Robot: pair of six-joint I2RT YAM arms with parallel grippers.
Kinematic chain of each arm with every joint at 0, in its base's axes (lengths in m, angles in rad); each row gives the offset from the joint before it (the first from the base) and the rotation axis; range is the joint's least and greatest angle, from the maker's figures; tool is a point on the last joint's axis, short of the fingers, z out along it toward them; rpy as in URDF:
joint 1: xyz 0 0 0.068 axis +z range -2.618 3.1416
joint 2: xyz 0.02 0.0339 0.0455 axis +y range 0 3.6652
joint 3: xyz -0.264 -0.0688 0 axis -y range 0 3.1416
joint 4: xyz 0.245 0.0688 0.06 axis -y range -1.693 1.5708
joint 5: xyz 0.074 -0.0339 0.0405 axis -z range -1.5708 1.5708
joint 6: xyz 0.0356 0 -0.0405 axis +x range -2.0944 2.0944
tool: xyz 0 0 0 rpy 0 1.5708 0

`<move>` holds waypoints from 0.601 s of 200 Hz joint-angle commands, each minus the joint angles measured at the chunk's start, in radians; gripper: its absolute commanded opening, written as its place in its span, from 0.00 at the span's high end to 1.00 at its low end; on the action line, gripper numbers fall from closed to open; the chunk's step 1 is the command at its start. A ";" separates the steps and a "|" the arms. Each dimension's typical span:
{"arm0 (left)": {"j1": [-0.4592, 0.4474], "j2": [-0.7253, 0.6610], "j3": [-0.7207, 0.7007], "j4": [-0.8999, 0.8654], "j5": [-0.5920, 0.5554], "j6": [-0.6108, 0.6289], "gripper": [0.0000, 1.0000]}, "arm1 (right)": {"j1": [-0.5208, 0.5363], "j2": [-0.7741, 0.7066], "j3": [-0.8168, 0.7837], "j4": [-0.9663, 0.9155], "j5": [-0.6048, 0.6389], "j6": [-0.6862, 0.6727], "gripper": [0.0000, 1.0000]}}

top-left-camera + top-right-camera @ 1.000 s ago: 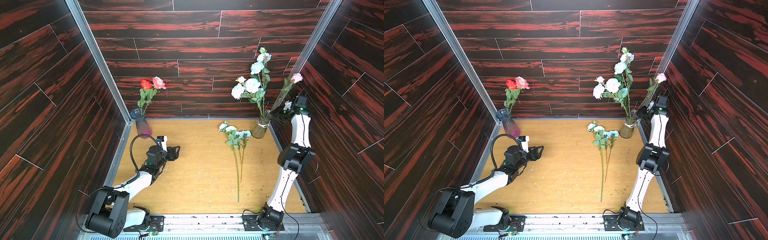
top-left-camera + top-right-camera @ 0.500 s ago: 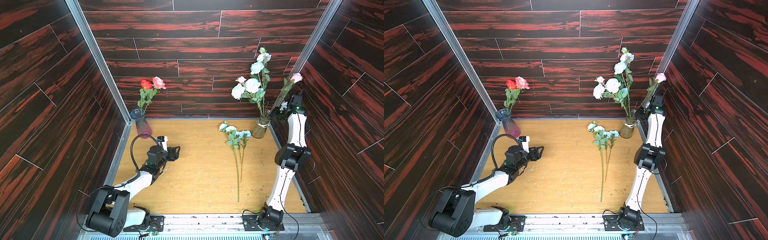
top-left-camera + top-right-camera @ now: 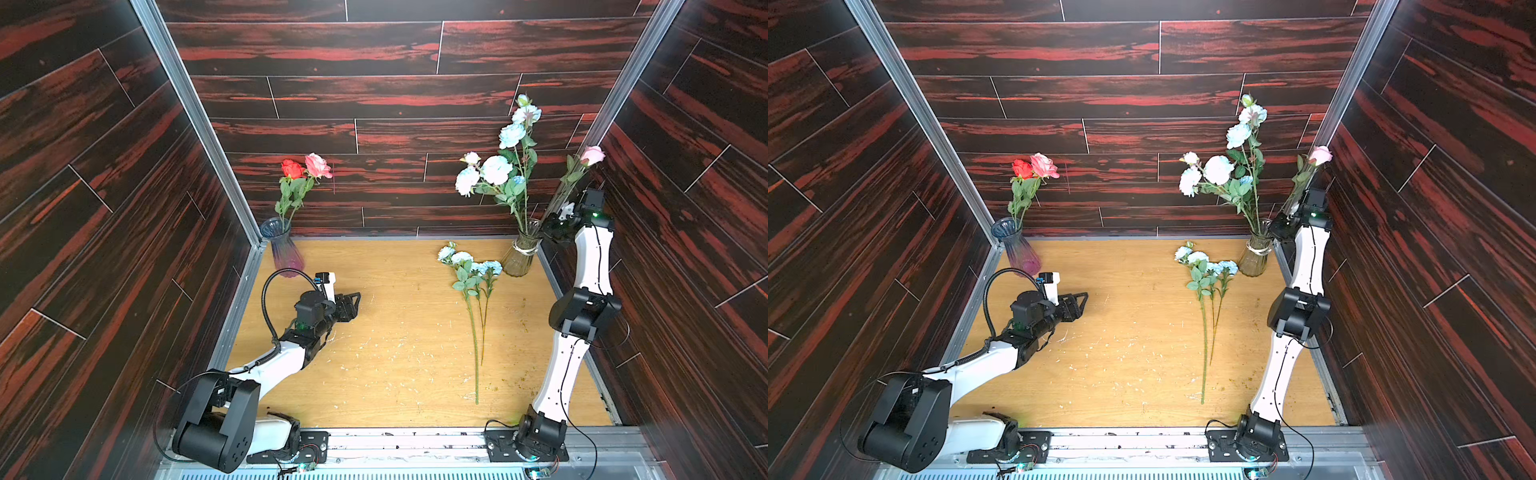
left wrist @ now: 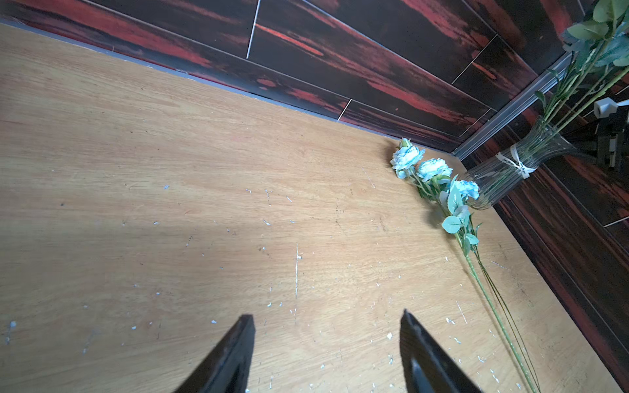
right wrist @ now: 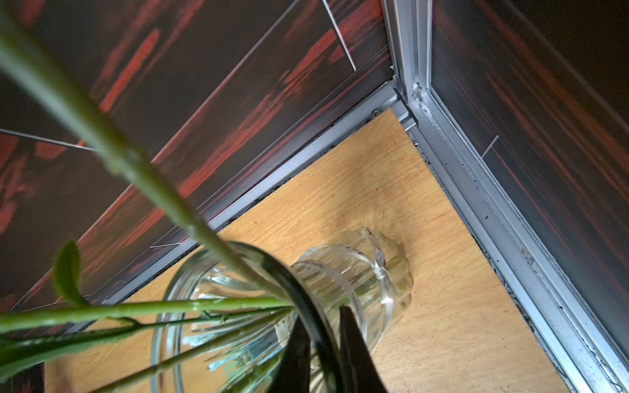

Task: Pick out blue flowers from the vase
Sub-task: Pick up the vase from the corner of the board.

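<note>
Several blue flowers (image 3: 496,170) (image 3: 1219,169) stand in the clear glass vase (image 3: 519,257) (image 3: 1254,259) at the table's back right corner. More blue flowers (image 3: 469,266) (image 3: 1204,264) (image 4: 432,170) lie flat on the wooden table just left of the vase. My right gripper (image 3: 547,227) (image 5: 321,313) is at the vase mouth, shut on its rim, with one jaw inside the glass and one outside; green stems cross beside it. My left gripper (image 3: 354,307) (image 3: 1079,305) (image 4: 326,314) hovers open over the left of the table with nothing between its fingers.
A pale pink rose (image 3: 592,155) leans from the same vase toward the right wall, its stem passing my right wrist. A purple vase (image 3: 282,249) with red and pink roses stands in the back left corner. Walls close in on three sides.
My right gripper has closed on the vase rim. The left arm, the vase and the flowers on the table have not moved; the blue flowers in the vase have shifted slightly left.
</note>
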 commanded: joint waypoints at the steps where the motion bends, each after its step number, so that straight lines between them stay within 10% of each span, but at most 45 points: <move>1: -0.005 0.006 0.029 -0.007 -0.011 0.020 0.31 | 0.001 -0.036 0.020 0.017 -0.015 0.005 1.00; 75: -0.006 0.008 0.031 -0.010 -0.014 0.020 0.31 | -0.005 -0.158 -0.108 0.070 -0.093 0.024 1.00; 120: -0.006 0.005 0.029 -0.010 -0.018 0.020 0.31 | 0.023 -0.359 -0.490 0.335 -0.146 0.051 1.00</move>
